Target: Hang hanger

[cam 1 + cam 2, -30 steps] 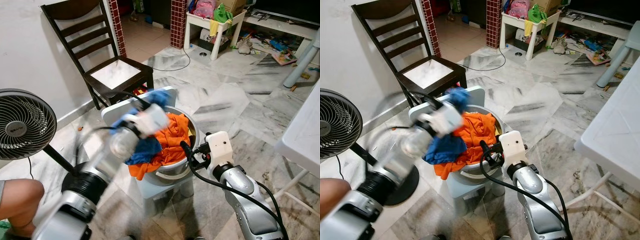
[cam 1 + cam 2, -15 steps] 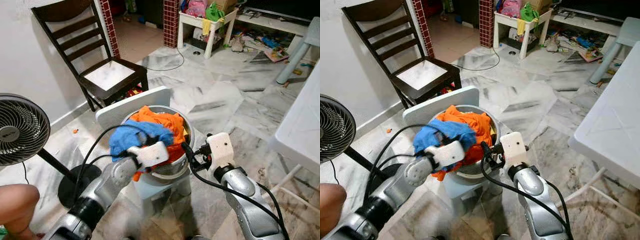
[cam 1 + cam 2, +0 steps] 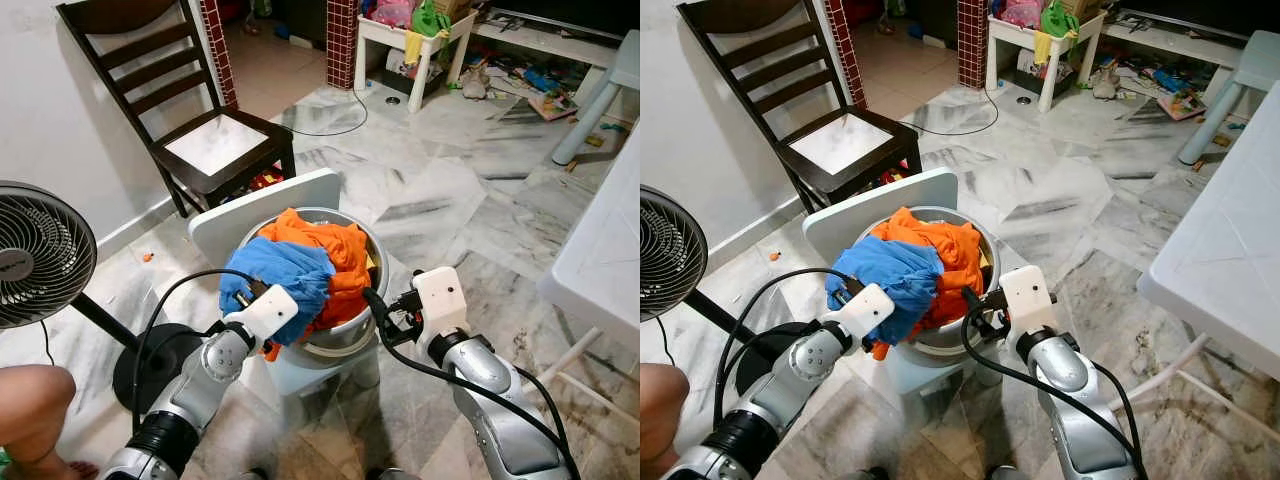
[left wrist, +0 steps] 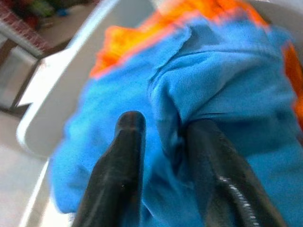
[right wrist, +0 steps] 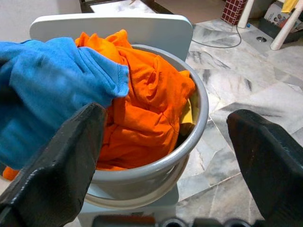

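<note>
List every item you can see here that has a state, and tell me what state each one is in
Left pincer: partly open, at blue garment.
Right pincer: open, beside the bucket.
Bucket: upright on a small chair, heaped with clothes.
Orange garment: bunched in the bucket.
Fan: standing upright.
Dark wooden chair: upright, seat bare.

this is a lived-in home: a marble floor (image 3: 440, 200), a dark wooden chair (image 3: 185, 110), a standing fan (image 3: 40, 255), toys (image 3: 545, 85) scattered behind, and a bucket (image 3: 355, 335) full of laundry (image 3: 325, 255).

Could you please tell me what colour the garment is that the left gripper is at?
The garment is bright blue, clearest in the left wrist view.
</note>
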Robot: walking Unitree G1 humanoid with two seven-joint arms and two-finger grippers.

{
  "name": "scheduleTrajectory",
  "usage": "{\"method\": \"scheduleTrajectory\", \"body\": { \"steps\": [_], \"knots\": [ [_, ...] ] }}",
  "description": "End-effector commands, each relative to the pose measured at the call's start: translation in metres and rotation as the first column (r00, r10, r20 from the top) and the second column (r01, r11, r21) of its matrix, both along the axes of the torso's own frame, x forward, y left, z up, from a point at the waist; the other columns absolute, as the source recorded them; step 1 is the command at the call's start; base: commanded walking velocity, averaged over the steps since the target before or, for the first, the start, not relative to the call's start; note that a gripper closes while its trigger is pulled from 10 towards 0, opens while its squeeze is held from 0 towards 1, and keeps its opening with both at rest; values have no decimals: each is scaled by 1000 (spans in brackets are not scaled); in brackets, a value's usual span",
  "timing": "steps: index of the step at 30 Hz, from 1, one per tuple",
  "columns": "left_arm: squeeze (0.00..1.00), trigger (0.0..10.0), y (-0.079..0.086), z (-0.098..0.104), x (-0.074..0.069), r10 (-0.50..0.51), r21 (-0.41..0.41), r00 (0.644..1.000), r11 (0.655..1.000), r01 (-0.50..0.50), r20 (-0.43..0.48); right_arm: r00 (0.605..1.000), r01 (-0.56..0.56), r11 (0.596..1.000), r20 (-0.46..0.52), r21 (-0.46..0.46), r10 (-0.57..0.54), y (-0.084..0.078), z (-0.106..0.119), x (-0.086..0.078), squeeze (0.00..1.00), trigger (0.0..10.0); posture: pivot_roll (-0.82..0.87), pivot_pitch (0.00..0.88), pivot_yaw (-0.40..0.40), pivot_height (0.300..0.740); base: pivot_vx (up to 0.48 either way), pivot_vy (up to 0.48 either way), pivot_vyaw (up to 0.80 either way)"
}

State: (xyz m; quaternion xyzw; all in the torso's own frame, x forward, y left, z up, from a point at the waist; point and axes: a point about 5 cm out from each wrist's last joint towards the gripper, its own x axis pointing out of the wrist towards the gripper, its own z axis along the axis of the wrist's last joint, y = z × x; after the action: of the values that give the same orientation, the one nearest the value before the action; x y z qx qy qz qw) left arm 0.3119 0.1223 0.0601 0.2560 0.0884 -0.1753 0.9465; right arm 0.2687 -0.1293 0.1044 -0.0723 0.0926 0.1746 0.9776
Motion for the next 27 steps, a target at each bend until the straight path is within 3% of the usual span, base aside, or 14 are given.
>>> {"method": "scheduleTrajectory", "body": {
  "steps": [1,4,5,8,14,21,27],
  "knots": [
    [1000,10000,2,7,1,36,-52,999,998,-35,19,1000,-18,1000,11,-7,18,3,4,-1,0,10000,-96,148,43,740,0,0,0],
    [1000,10000,1,8,1,40,-68,999,997,-39,20,1000,-18,1000,11,-7,18,3,4,-1,0,10000,-96,148,43,740,0,0,0],
    [1000,10000,-9,11,-1,40,-143,999,989,-39,5,1000,-23,1000,12,-6,23,5,4,0,0,10000,-87,146,44,740,0,0,0],
    [1000,10000,-18,13,-4,37,-199,999,979,-40,-17,999,-32,999,14,-9,32,7,4,0,0,10000,-85,146,45,740,0,0,0],
    [1000,10000,-36,14,-12,-47,-208,999,977,45,-3,999,-32,999,15,-8,32,7,4,0,0,10000,-84,147,47,740,0,0,0],
    [1000,10000,-34,19,-13,40,-251,999,967,-47,-33,1000,-26,1000,17,-10,26,7,4,0,0,10000,-87,146,50,740,0,0,0],
    [1000,10000,-42,17,-16,-2,-263,995,965,-23,-95,999,-31,999,21,-14,32,7,4,0,0,10000,-87,145,47,740,0,0,0]
  ]
}}
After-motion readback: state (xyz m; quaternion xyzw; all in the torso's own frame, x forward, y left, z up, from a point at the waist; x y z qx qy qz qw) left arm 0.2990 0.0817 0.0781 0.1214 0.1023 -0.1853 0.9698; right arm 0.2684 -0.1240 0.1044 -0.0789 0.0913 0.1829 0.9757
